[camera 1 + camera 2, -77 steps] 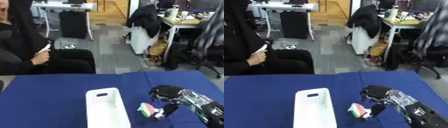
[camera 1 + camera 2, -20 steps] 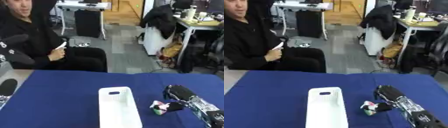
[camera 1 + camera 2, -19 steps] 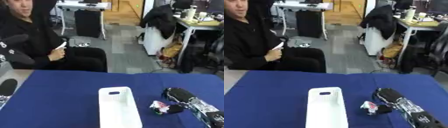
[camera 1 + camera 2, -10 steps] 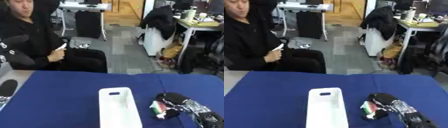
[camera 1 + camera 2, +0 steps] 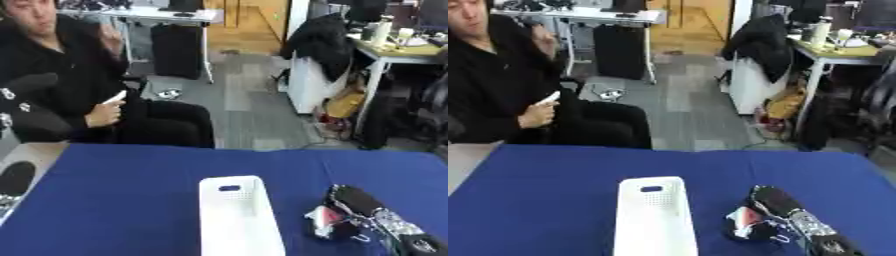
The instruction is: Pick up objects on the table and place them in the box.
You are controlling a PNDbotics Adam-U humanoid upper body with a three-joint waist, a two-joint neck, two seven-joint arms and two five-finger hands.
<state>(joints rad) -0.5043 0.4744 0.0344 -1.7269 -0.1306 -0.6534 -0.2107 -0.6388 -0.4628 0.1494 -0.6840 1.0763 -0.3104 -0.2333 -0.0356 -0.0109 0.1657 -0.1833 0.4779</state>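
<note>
One blue cloth-covered table (image 5: 131, 200). One white plastic box (image 5: 238, 220), oblong with perforated walls, long axis running 12 to 6 o'clock. One right hand (image 5: 350, 207) at the box's 3 o'clock, fingers curled around one small red, white and green object (image 5: 325, 218), shape unclear

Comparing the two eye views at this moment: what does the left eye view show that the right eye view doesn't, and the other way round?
Only the left eye view shows a black rounded object at the table's left edge, on a pale strip of surface beside the blue cloth. The right eye view adds no task item of its own; its left edge shows just bare pale surface. Both share the white box on the blue table, and the right hand curled round a small white, red and green object just right of the box.
</note>
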